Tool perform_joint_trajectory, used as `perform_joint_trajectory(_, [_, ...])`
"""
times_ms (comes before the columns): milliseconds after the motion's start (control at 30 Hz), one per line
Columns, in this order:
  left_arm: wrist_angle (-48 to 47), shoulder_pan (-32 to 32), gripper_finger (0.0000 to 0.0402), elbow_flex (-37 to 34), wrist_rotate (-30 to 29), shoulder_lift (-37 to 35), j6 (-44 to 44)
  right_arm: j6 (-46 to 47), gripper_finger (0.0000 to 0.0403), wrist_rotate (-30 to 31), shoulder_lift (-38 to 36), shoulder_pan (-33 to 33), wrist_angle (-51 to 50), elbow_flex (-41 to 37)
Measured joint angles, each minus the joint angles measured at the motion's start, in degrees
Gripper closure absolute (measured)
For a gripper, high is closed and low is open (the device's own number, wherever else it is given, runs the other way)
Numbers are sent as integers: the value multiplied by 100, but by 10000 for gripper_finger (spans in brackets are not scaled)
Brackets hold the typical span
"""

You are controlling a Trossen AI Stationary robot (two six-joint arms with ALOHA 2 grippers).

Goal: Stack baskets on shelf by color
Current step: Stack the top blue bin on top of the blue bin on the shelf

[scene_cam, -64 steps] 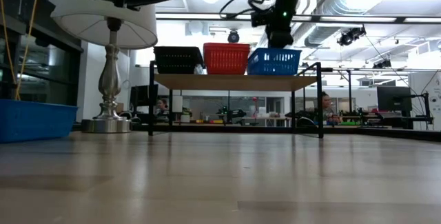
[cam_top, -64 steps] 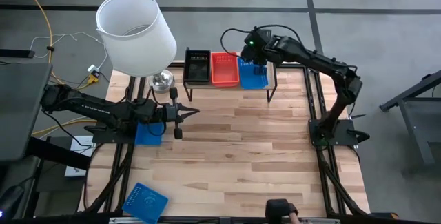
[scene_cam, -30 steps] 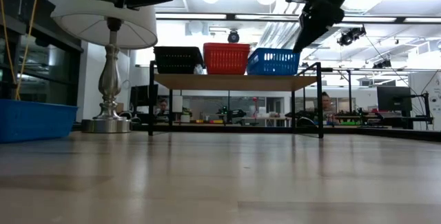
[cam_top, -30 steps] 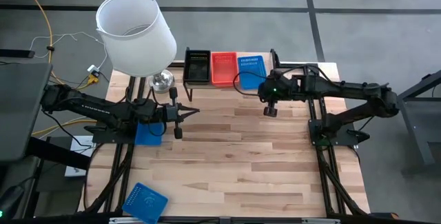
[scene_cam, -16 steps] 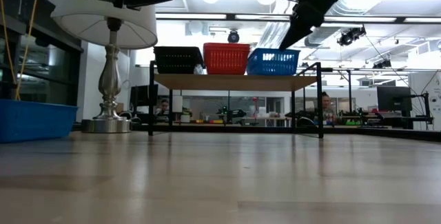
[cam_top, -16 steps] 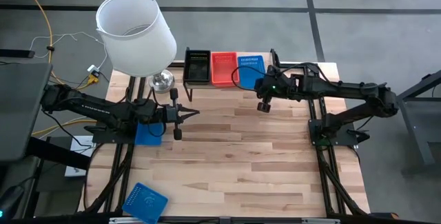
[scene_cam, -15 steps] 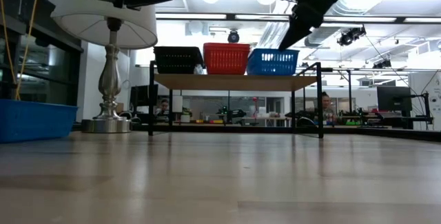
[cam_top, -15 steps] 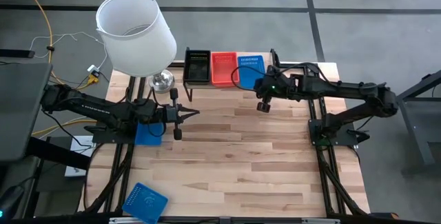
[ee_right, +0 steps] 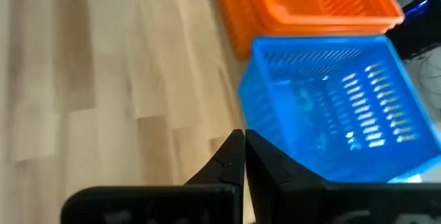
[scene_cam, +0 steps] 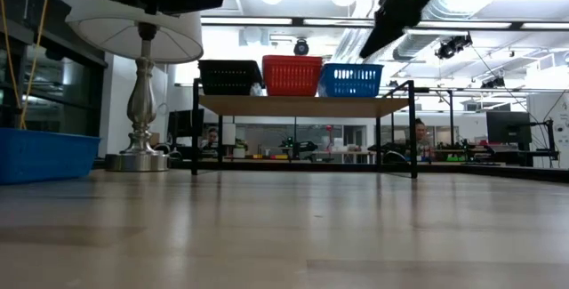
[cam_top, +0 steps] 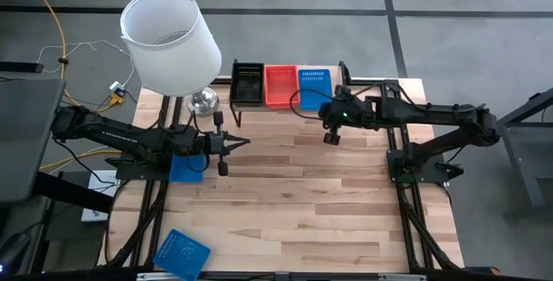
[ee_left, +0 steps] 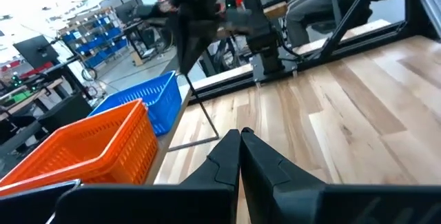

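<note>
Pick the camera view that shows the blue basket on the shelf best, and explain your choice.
The right wrist view: the blue basket is large in it, its mesh floor clear. The high view shows it small from above; the low view only its side; the left wrist view one part.

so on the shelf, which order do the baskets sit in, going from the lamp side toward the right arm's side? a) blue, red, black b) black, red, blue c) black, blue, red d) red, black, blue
b: in the high view the black basket is nearest the lamp, the red basket is in the middle, and the blue basket is at the end of the shelf by the right end effector.
</note>
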Motion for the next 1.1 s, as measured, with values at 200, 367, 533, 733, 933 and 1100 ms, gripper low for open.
perform_joint_trajectory(200, [-308, -233, 400, -1, -76, -337, -287, 721, 403, -8, -229, 749, -529, -11])
perform_joint_trajectory(367, [-731, -591, 382, -1, -429, -813, -502, 988, 403, 113, -314, 1363, -358, -426])
perform_joint_trajectory(533, [-1416, -935, 343, 0, -642, -1083, -1259, 1442, 403, 248, -817, 1715, 821, -1803])
perform_joint_trajectory(733, [-2876, -1228, 274, 316, -1096, -1023, -2209, 1516, 403, 412, -1094, 2003, 3704, -3436])
perform_joint_trajectory(933, [-5623, -1210, 213, 1648, -1431, -271, -4428, 892, 403, 431, -874, 2152, 5456, -3763])
perform_joint_trajectory(1100, [-8003, -1061, 195, 2557, -939, 658, -6142, 685, 403, 433, -660, 2152, 5876, -3589])
